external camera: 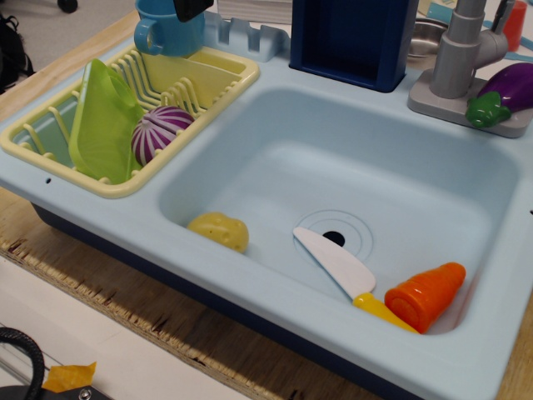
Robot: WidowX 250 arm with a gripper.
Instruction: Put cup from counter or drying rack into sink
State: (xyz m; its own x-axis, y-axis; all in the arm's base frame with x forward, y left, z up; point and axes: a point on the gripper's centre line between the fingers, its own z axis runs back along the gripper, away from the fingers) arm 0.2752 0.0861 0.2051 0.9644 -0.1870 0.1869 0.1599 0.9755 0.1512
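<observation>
We're looking down on the light blue counter, which sits on a wooden desk, and there's plenty of clutter. In the sink a yellow potato-like toy lies against the near wall, and a toy knife with a white blade rests just beside the round drain hole, its yellow handle touching an orange carrot in the near right corner. Over on the left, the pale yellow drying rack holds a lime green plate leaning upright among the ribs, with a purple-and-white striped onion nestled right beside it.

At the back we see a dark navy box standing on the counter's far edge, a grey tap on its base, and a purple eggplant lying on that base.

Now the cup: medium blue, upright, loop handle turned to the left, sitting at the far end of the drying rack, right at the top of the frame. A dark shape, the gripper, is just above its rim, touching or nearly so. It's cut off by the frame edge, so we cannot tell whether the jaws are released or clenched on the cup.
</observation>
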